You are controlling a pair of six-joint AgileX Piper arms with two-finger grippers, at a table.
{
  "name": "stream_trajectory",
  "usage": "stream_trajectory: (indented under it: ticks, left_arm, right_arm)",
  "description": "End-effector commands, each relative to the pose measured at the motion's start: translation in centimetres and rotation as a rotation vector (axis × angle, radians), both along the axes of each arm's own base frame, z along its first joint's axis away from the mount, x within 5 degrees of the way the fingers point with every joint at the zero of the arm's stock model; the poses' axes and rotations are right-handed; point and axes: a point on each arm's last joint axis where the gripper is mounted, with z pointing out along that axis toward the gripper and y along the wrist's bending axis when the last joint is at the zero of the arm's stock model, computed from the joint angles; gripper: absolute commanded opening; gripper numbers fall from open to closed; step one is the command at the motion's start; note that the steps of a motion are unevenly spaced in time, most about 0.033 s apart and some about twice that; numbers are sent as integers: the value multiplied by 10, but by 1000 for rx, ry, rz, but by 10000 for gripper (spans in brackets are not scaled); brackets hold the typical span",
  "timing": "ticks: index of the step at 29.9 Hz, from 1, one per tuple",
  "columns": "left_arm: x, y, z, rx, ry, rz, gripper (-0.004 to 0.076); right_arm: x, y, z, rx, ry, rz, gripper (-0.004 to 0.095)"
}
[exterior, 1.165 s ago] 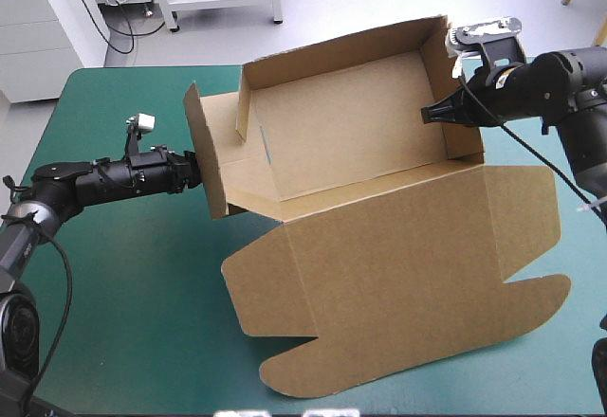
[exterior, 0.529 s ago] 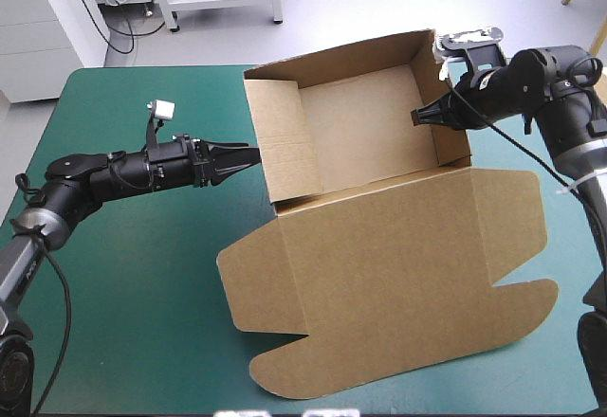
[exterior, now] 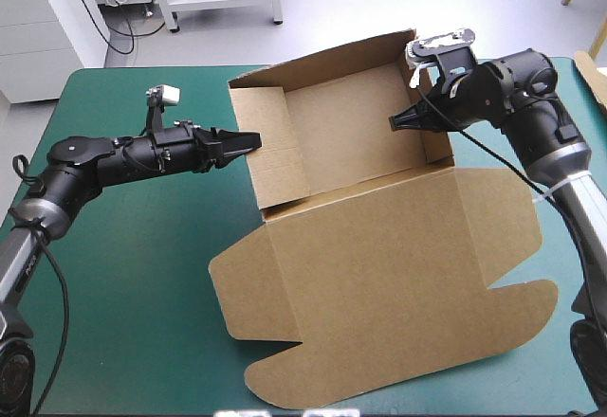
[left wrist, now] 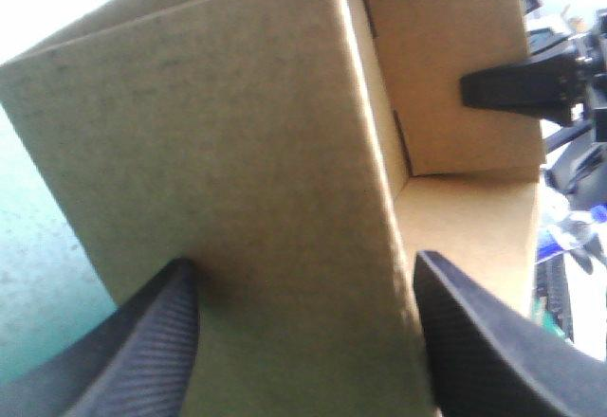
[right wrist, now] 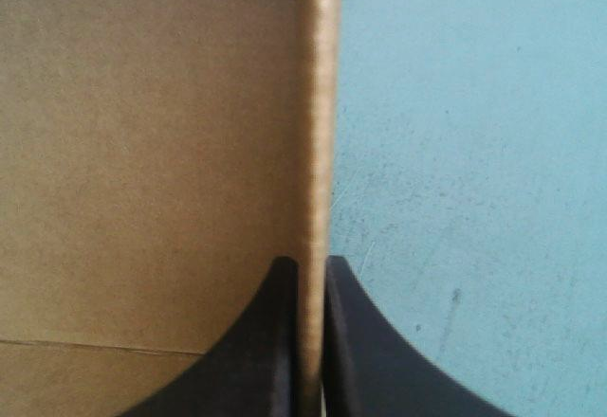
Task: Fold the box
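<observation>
Right wrist view | right claw (right wrist: 311,265) clamps box (right wrist: 142,133) wall, rest cut off | left claw (left wrist: 303,270) wide astride wall

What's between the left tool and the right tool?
The box, its tray floor bare: left tool at one side wall, right tool clamping the opposite one. High view shows it.

The box (exterior: 353,133) is a cut sheet of plain brown board, set up as an open tray with its walls raised. It is held up toward 12 o'clock above the table (exterior: 142,284) and is turned a little, so its tall back wall faces about 11 o'clock. Its lid (exterior: 389,280) lies open and flat, joined along the tray's 6 o'clock wall and spreading toward 6 o'clock, with a side flap at its 3 o'clock end and a rounded, notched tuck flap along its 6 o'clock edge.
</observation>
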Motion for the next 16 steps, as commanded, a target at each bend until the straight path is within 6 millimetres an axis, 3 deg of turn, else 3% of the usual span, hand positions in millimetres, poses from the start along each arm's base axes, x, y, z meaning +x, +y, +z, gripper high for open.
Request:
stream_trajectory:
  ticks: [1, 6, 10, 16]
  left_arm:
    - [-8, -11, 37, 20, -17, 20, 435]
    - [-6, -19, 48, 188, 29, 116, 430]
    - [-6, -25, 56, 335, 17, 195, 389]
    - [-7, -37, 64, 417, -4, 281, 300]
  right_arm:
    - [-13, 12, 29, 72, -147, 28, -20]
    - [-15, 20, 30, 98, -153, 29, -20]
    - [-16, 25, 31, 135, -152, 44, -20]
    - [-20, 37, 33, 184, -159, 82, -20]
